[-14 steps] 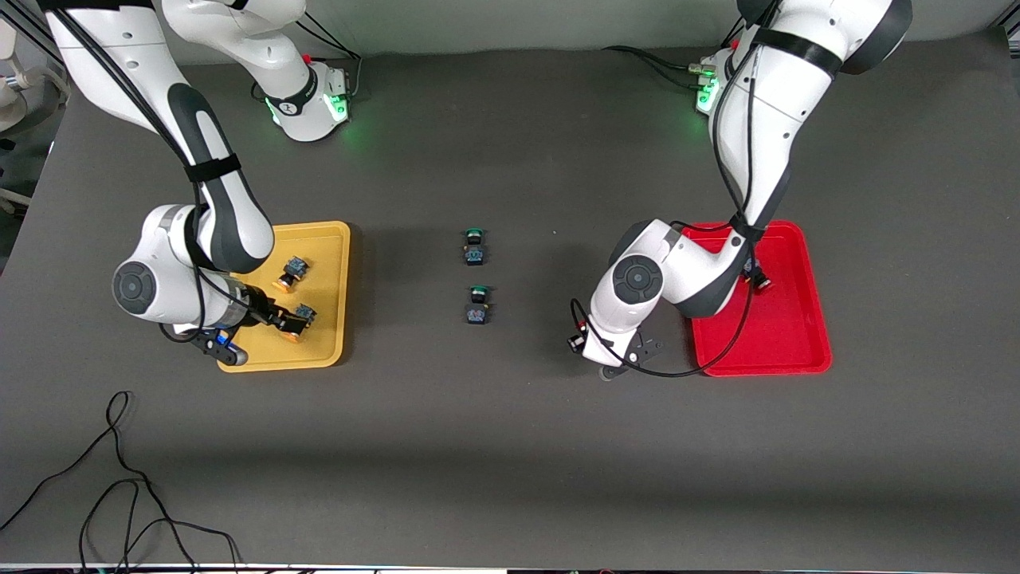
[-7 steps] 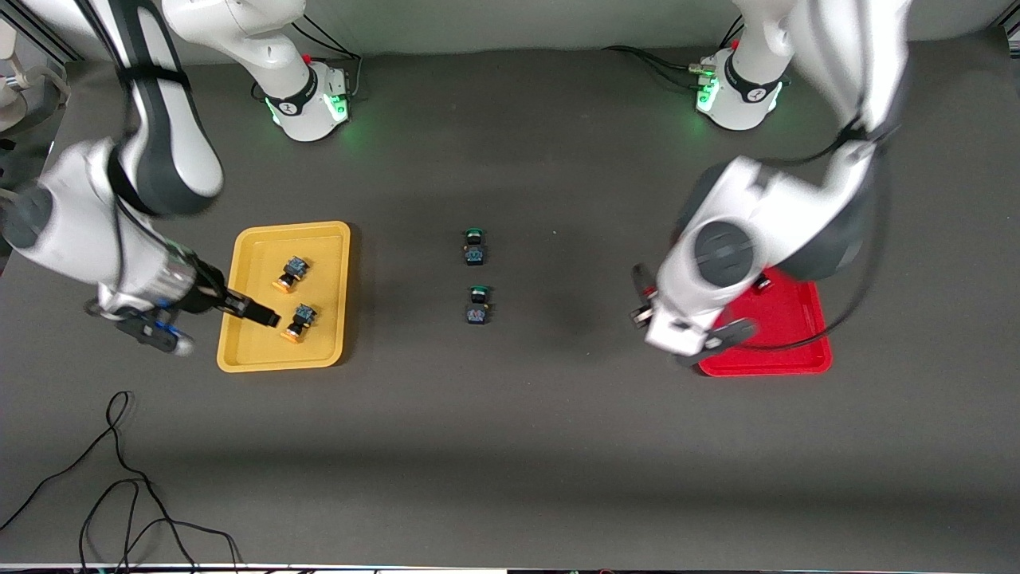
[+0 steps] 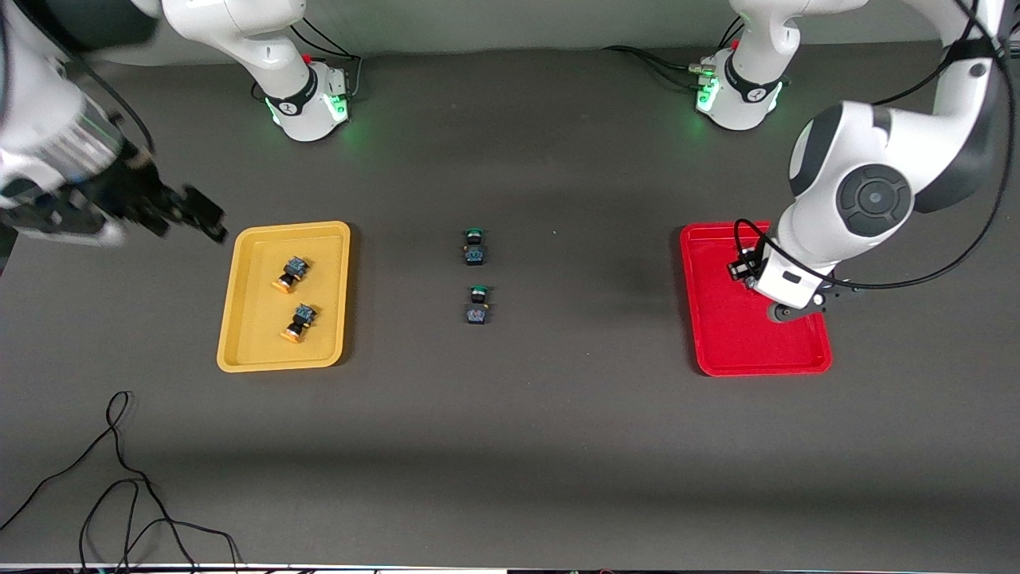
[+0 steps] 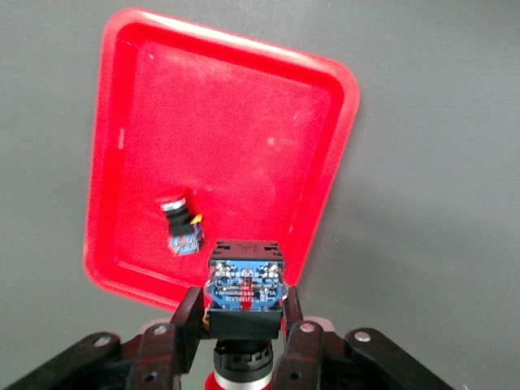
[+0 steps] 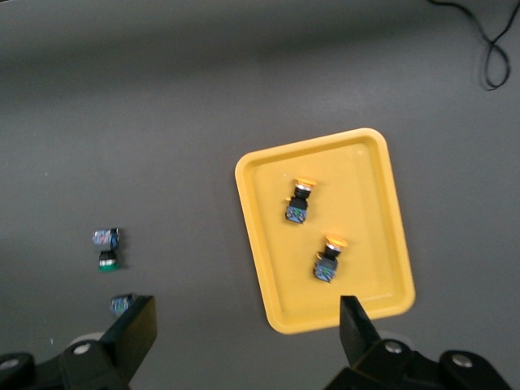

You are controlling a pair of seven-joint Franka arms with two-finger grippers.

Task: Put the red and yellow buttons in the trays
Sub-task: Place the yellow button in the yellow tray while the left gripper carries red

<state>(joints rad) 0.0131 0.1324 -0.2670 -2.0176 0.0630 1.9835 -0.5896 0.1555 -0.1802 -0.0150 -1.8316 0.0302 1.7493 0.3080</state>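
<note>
Between my left gripper's [image 4: 244, 321] fingers sits a red-capped button [image 4: 244, 288], clamped by its dark block body with the circuit face up toward the wrist camera and the red cap pointing down past the knuckles. I'm hanging over the red tray [image 3: 721, 351], near the rim on the left arm's side of it. One red button [image 4: 181, 223] already lies on its side on the tray floor, black collar showing.

My judgement: this is the drop-off, and the trick is to come inward over the tray's bare middle before letting go, apart from the button already lying there, so the two don't knock. Lower close to the floor first; a block with a round cap will roll if released high, and that rim is shallow.

My right gripper [image 5: 244, 329] is spread wide and empty, up over the bare table just beside the yellow tray [image 3: 231, 355]. Both yellow-capped buttons, one [image 3: 289, 273] and the other [image 3: 300, 320], lie in that tray, a little apart. That arm is still rising.

Mid-table, two green-capped switches [image 3: 474, 247] [image 3: 477, 306] sit one nearer the front camera than the other; they aren't mine to move.
</note>
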